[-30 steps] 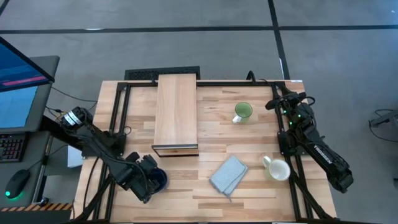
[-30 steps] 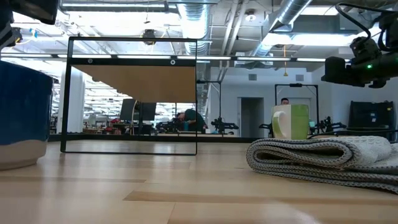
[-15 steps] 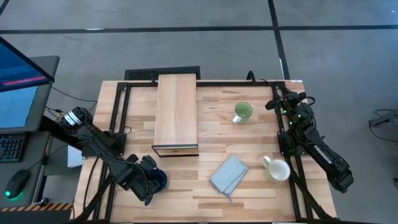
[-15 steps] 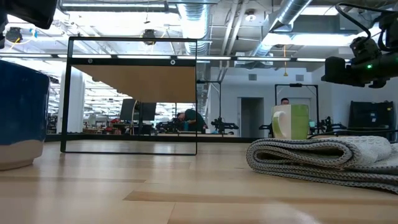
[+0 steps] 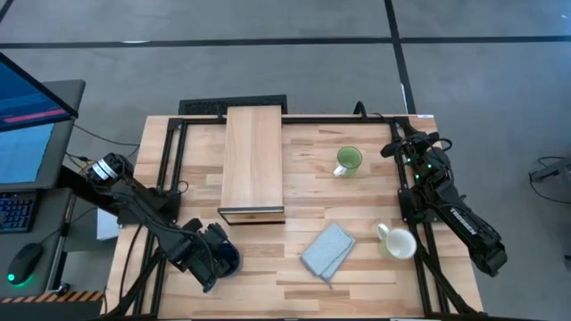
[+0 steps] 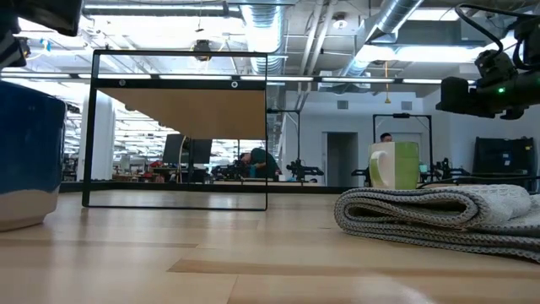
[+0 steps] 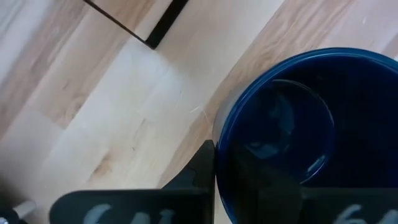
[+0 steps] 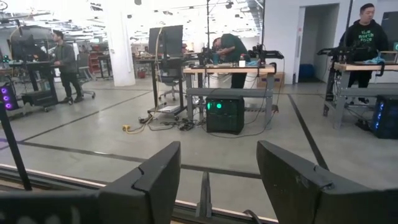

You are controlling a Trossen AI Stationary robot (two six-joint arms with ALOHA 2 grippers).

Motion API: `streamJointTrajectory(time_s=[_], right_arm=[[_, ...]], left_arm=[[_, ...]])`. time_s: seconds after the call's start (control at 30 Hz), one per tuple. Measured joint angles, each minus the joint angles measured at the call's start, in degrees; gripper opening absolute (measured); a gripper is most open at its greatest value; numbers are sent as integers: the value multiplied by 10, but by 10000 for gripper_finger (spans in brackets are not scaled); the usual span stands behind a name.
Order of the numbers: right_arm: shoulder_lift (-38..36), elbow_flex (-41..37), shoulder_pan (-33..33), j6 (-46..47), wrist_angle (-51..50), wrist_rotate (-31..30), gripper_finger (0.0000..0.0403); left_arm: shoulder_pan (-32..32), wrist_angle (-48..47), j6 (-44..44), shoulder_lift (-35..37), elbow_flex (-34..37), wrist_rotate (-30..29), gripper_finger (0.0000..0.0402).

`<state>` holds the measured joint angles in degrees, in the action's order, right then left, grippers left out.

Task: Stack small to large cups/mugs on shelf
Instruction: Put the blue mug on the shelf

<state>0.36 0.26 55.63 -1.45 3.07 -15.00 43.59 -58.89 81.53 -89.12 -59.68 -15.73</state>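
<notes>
The dark blue mug (image 5: 230, 259) stands on its base near the table's front left corner, also at the low view's left edge (image 6: 25, 152). My left gripper (image 5: 212, 257) is above it, pointing steeply down and shut on it. The shelf (image 5: 252, 165) lies at the far middle of the table, its dark open end (image 6: 177, 127) toward the near side. A light green mug (image 5: 348, 160) stands upright to the right of the shelf. The white mug (image 5: 398, 242) stands at the near right. My right gripper (image 8: 217, 180) is open and level at the far right edge (image 5: 397, 147). My left gripper has the dark blue mug's rim wall (image 7: 219, 155) at the side facing the table's left. One finger (image 7: 200, 177) lies against the wall's outside. The other reaches down inside the mug, where it is dark. The fingers come from above. The mug's base rests on the table.
A folded grey-blue cloth (image 5: 327, 251) lies between the blue and white mugs, and is large in the low view (image 6: 439, 215). A monitor and keyboard stand off the table's left side. People show in the room beyond.
The dark blue mug has slid a little toward the table's left edge and stays upright on the table.
</notes>
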Motion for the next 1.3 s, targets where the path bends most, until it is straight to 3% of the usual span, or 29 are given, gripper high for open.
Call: streamJointTrajectory(time_s=[0.43, 0.73, 0.97, 1.3], right_arm=[[0, 0, 0, 0, 0, 0, 235], [0, 0, 0, 0, 0, 0, 235], [0, 0, 0, 0, 0, 0, 235], [0, 0, 0, 0, 0, 0, 235]], left_arm=[[0, -32, -57, 20, 0, -49, 7], [-24, -49, -104, 96, -9, -86, 6], [-60, -78, -238, 138, -91, -86, 6], [-101, -169, -365, 142, -231, -82, 6]])
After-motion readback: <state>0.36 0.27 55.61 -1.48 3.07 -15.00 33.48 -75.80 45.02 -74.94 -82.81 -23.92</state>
